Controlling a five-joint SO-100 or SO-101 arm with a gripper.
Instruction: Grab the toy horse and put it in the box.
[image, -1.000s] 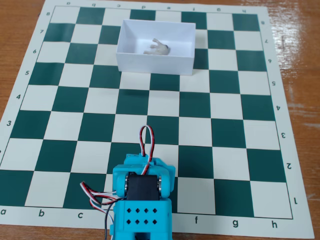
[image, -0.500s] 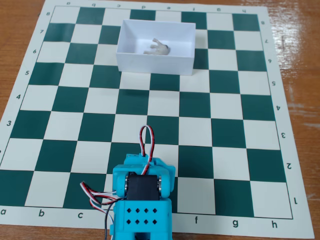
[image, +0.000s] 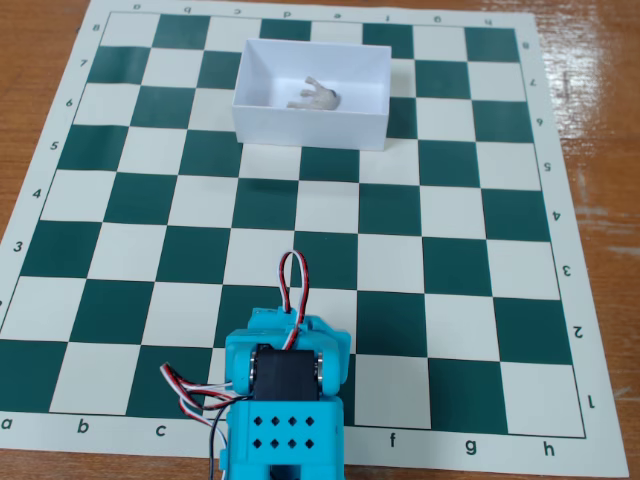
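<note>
No change across the last second. Tiny grey-white plastic toy horse (image: 316, 95) lies on its side inside the white open-topped box (image: 310, 128). Turquoise arm (image: 285, 400) folded near the chessboard mat (image: 470, 260) edge (pincer hidden, state unknowable). Task looks complete.

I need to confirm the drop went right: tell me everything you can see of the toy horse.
The toy horse is a tiny pale grey-white figurine that looks like plastic. It lies tipped on its side on the floor of the white box, right of centre, legs pointing toward the left wall. Nothing grips it; finer details are too small to tell.
</note>
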